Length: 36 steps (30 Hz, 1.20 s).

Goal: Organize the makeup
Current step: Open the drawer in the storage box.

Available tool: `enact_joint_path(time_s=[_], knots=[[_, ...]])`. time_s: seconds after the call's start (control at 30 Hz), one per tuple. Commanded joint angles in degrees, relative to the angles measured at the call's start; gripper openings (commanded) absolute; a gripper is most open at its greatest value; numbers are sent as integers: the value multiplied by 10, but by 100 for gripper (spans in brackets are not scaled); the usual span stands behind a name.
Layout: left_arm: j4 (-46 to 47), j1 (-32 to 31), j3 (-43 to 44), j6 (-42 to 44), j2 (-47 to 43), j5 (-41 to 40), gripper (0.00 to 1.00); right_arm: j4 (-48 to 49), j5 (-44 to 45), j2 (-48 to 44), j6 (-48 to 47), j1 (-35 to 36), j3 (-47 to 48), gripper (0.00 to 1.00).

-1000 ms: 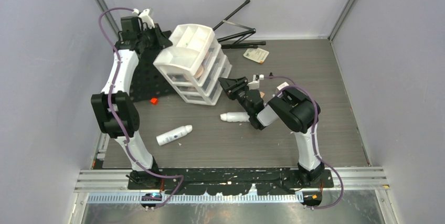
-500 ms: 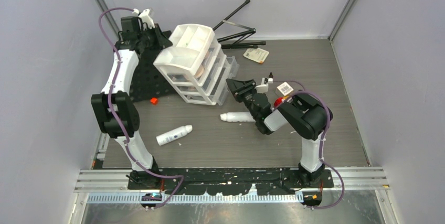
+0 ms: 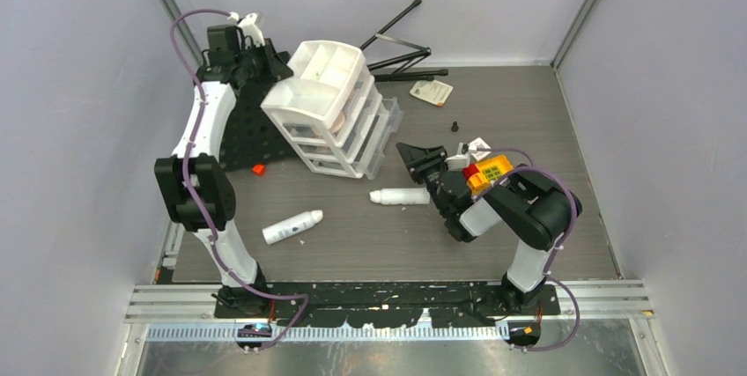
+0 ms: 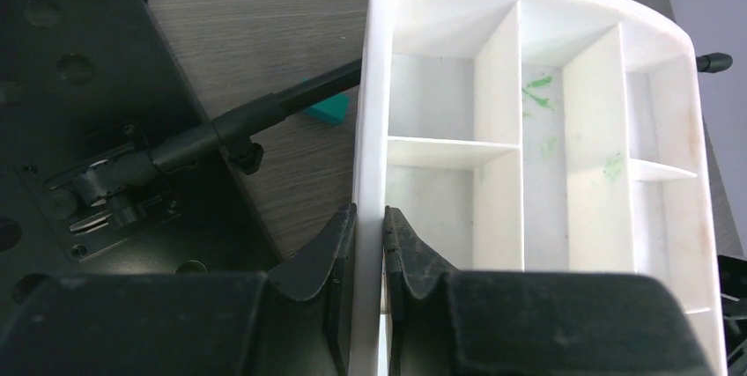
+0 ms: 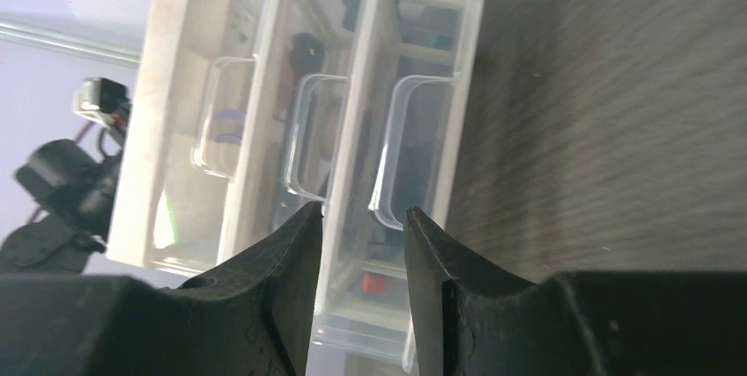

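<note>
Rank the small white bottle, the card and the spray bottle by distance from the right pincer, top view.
1. Small white bottle, close on the right pincer's near side.
2. Card, toward the back wall.
3. Spray bottle, far off left.

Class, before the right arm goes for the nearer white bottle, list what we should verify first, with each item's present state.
1. Left gripper clamped on the organizer rim: ok.
2. Right gripper open and empty: ok.
3. Bottom drawer pulled out: ok.
4. Bottle lying free on the table, nothing on it: ok.
5. Space inside that drawer: cannot tell.
</note>
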Motion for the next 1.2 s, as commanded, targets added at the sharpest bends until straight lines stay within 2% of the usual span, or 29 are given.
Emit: enact_joint_path(time_s=[0.0,0.17,0.33,0.4,0.57,0.73,0.9,1.07,1.17], knots=[[-26,-40,24,25,-11,-28,0,23,39,-30,-32,-2,-31,45],[-43,-56,38,40,-16,-49,0,-5,32,-56,-51,-8,-39,46],[-50,-74,47,45,-19,-46,0,-101,0,-101,-85,-9,-10,49],[-50,-84,47,47,-20,-46,0,-184,-7,-129,-99,-10,14,50],[-55,-101,50,52,-20,-46,0,-490,27,-201,-132,-9,109,55],[-61,-116,56,60,-20,-46,17,-664,67,-214,-162,-10,199,72],[-74,-128,58,71,-23,-51,18,-735,61,-175,-160,-14,251,74],[-101,-134,68,93,-32,-67,0,-731,43,-143,-140,-18,254,74],[-113,-134,70,109,-44,-79,0,-740,38,-128,-141,-20,268,74]])
